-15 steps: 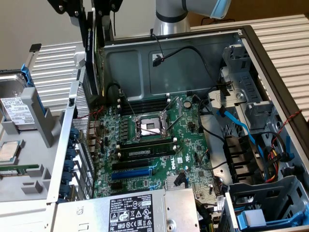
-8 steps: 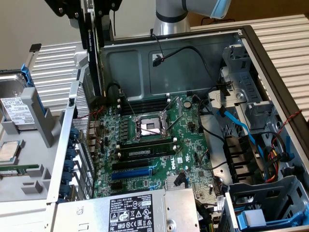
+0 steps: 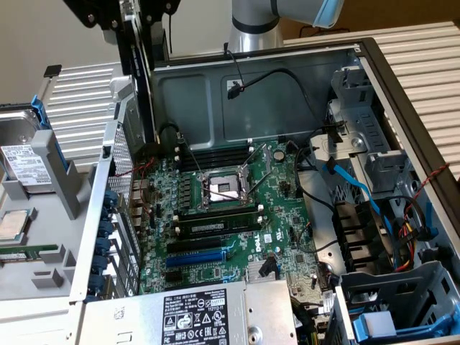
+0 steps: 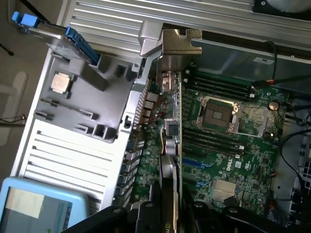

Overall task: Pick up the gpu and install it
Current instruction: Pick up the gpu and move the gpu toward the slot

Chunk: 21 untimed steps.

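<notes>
one hand (image 3: 138, 32) up over the open case (image 3: 273, 93), clenched on the one gpu (image 3: 146, 93), and the card hangs straight below the fingers, its silver bracket (image 4: 175, 48) at the end farthest from the hand, over the rear edge of the single green motherboard (image 3: 237, 230) and not seated in a slot. further below the hand lie one open cpu socket (image 3: 224, 188) and one blue slot (image 3: 198, 255). beyond the case wall beside it, one loose cpu chip (image 3: 14, 224) and one hard drive (image 3: 25, 162) sit on the grey tray (image 3: 43, 284).
</notes>
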{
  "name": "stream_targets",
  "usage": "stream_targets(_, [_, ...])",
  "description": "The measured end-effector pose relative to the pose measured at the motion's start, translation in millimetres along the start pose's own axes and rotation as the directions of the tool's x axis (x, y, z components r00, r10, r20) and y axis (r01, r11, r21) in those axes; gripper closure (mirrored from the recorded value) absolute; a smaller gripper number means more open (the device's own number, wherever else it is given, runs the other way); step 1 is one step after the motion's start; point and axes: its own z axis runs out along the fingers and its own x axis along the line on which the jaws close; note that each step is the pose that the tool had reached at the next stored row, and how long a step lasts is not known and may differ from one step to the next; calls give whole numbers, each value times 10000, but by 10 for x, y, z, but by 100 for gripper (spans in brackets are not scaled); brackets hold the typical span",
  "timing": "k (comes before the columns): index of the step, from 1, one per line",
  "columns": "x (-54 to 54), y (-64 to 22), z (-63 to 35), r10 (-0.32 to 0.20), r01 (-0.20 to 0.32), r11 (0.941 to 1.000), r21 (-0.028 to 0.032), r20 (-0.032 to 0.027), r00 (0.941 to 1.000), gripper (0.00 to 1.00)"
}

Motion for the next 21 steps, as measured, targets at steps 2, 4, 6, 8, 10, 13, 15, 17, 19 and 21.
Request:
stream_targets(2, [0,0,0,-363,363,9993,29,-37,9993,73])
stream_targets(4, [0,0,0,-714,714,9974,57,-76,9974,73])
stream_targets(6, [0,0,1,-1084,1085,9941,84,-116,9940,73])
stream_targets(8, [-1,0,0,-1437,1439,9895,110,-158,9895,73])
stream_targets(10, [0,0,1,-1794,1797,9836,134,-199,9836,73])
stream_targets(13, [0,0,1,-2321,2325,9724,167,-263,9723,73])
stream_targets(15, [-1,0,2,-2665,2671,9635,187,-305,9634,73])
stream_targets(17, [0,0,2,-3012,3020,9531,213,-335,9530,73])
stream_targets(19, [0,0,2,-3351,3361,9415,243,-357,9415,73])
stream_targets(21, [0,0,1,-3689,3699,9287,276,-359,9288,73])
